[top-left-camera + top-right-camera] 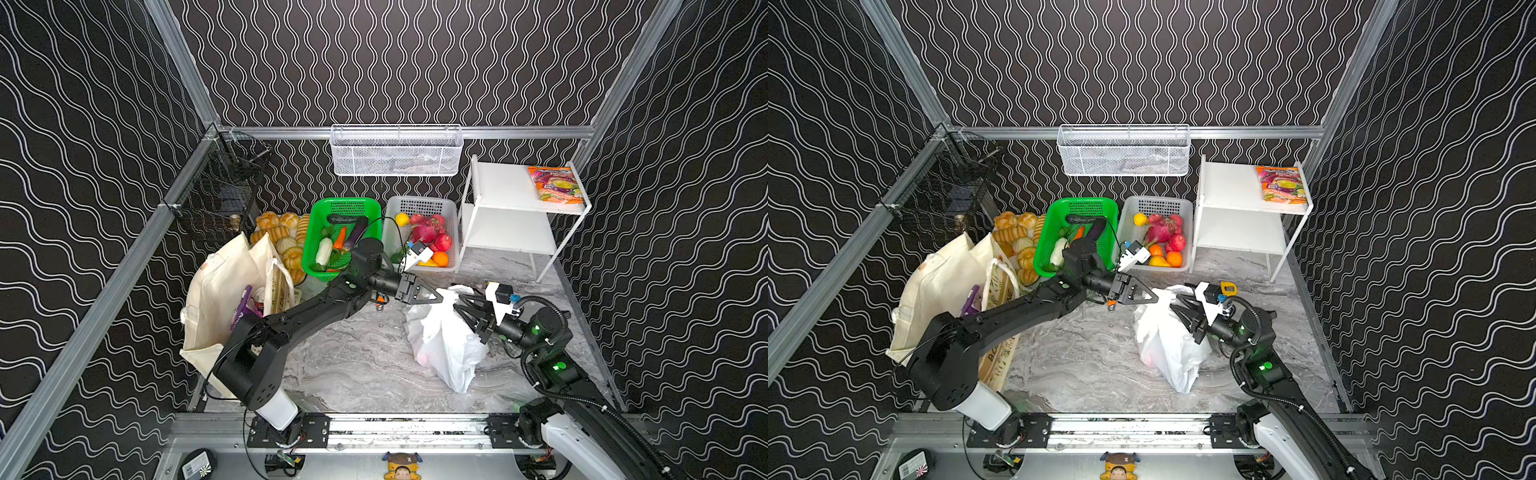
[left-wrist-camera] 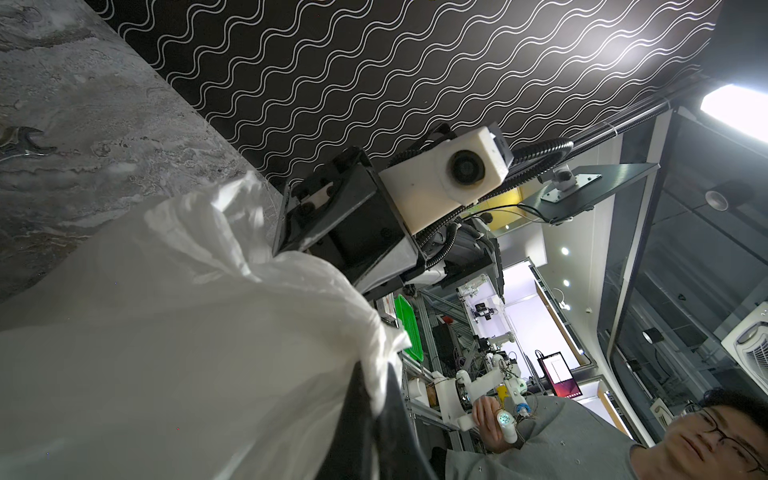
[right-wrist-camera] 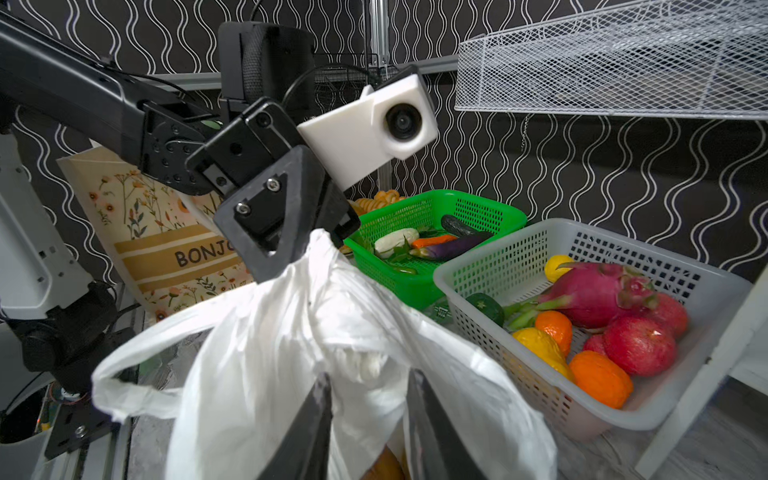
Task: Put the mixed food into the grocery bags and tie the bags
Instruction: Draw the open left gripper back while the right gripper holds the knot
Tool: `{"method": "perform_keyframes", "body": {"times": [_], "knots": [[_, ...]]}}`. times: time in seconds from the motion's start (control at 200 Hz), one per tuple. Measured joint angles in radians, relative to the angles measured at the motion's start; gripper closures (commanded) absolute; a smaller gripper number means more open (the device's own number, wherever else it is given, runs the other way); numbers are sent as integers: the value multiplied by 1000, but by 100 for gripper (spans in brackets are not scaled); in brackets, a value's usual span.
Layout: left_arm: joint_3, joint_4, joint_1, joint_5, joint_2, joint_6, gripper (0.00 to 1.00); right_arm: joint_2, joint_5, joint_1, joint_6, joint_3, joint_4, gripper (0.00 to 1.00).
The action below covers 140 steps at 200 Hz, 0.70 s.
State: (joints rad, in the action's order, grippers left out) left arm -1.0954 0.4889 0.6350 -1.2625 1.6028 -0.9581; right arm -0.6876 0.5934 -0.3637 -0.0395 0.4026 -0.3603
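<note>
Right wrist view first: the left hand is clamped tight on the top of the thin, crinkly white plastic carrier bag, with the film gathered right into its black tips. The right hand has its fingers a narrow gap apart, with bag film between them.

In both top views the bag sits on the grey marbled worktop, right of centre. It is just beneath the two hands, its neck drawn up to the left one. The left arm stretches long from its base and reaches across the middle, hand level and pointing right. The right arm is bent at the elbow, its hand pointing left into the bag's top, tips near the other hand.

The tall cream canvas tote stands well apart on the left. A purple snack packet and a red soda can show in its mouth.
</note>
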Motion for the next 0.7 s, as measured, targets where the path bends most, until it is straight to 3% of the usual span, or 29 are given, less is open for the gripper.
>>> {"method": "perform_keyframes", "body": {"times": [0.095, 0.155, 0.566, 0.701], "knots": [[3, 34, 0, -5, 2, -19, 100, -17, 19, 7, -10, 11, 6, 87], [8, 61, 0, -6, 7, -38, 100, -35, 40, 11, -16, 27, 6, 88], [9, 118, 0, -16, 15, -87, 100, -109, 118, 12, -22, 71, -11, 69], [9, 135, 0, -24, 19, -98, 100, -120, 130, 12, -22, 76, -32, 84]]}}
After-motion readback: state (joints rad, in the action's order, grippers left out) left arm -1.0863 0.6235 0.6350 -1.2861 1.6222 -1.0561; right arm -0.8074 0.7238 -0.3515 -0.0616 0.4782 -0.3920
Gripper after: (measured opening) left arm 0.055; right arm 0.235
